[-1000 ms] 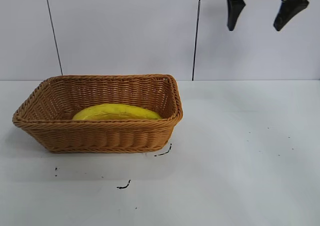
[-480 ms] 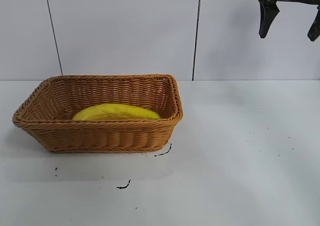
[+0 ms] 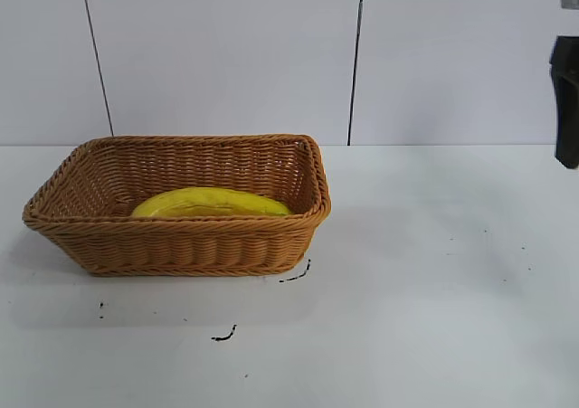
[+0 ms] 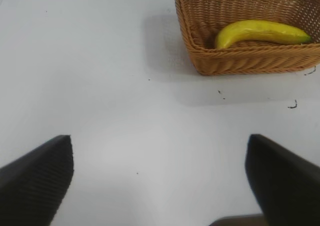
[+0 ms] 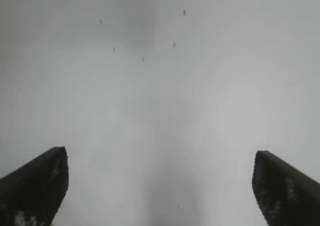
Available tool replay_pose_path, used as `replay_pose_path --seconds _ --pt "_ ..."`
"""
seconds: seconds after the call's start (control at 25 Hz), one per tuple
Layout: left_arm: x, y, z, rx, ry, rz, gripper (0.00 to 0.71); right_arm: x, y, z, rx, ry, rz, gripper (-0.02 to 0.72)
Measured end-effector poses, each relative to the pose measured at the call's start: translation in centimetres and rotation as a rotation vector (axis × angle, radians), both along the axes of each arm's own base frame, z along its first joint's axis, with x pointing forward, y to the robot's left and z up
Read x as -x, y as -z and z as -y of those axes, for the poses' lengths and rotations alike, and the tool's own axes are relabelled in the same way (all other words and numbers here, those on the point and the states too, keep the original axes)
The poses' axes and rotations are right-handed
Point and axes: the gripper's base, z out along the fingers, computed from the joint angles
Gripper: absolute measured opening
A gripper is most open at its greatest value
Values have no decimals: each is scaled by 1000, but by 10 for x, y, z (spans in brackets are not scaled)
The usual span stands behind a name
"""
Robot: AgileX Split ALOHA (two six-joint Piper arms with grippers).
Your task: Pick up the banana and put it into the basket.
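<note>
The yellow banana (image 3: 213,202) lies inside the tan woven basket (image 3: 181,245) at the table's left; both also show in the left wrist view, the banana (image 4: 262,31) in the basket (image 4: 240,63). My right gripper (image 5: 160,186) is open and empty above bare table; in the exterior view only one black finger (image 3: 567,100) shows at the right edge, high up and far from the basket. My left gripper (image 4: 160,178) is open and empty over bare table, well apart from the basket; it is out of the exterior view.
White table (image 3: 425,281) with small black marks (image 3: 295,275) just in front of the basket. A white panelled wall (image 3: 226,55) stands behind.
My right gripper has moved to the right and lower, from the upper right of the exterior view to its right edge. Basket and banana have not moved.
</note>
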Motion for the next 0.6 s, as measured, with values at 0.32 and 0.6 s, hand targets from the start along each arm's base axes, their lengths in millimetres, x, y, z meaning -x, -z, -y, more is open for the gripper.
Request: replay_pose_path --seconds 0.32,0.6 --pt "0 0 0 0 0 0 693 80 -16 0 5 -27 295 687" --pt "0 0 0 0 0 0 693 133 -9 1 7 -22 605 687"
